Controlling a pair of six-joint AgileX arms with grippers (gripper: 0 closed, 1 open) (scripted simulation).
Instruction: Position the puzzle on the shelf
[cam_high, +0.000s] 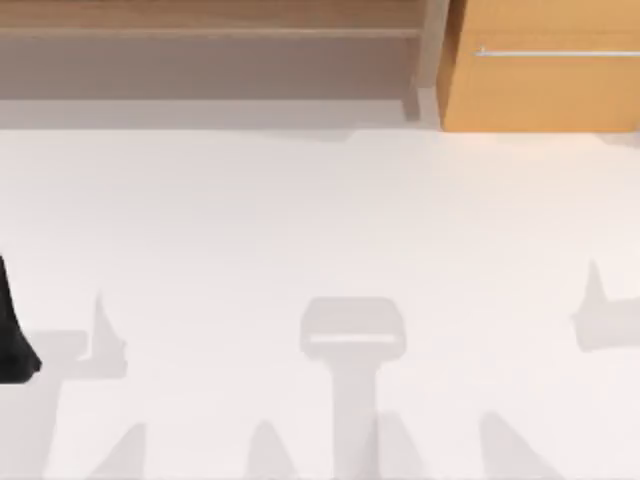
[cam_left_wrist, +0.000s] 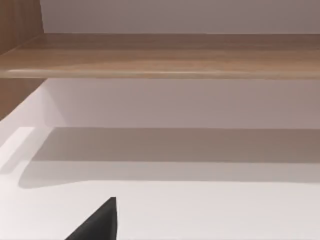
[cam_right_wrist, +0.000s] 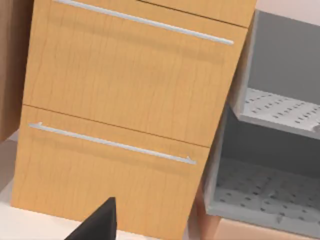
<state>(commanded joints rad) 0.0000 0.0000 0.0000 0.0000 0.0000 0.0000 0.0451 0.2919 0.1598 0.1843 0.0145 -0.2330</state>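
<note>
Top view: the shelf runs along the upper edge of the frame from the left. Its horizontal board spans most of the width and its upright post ends it just beside the orange-tan cabinet in the upper right. A silver bar handle crosses the cabinet front. White table below, with grey shadows across the lower part of the frame. A dark piece of the left arm sits at the left edge, lower half, well apart from the shelf. Left wrist view: a black tip of the left gripper over the table, facing the shelf board; width of grip cannot be told. Right wrist view: a black tip of the right gripper close before the cabinet's drawer fronts, a grey perforated rack just beside the cabinet; grip width cannot be told here either.
</note>
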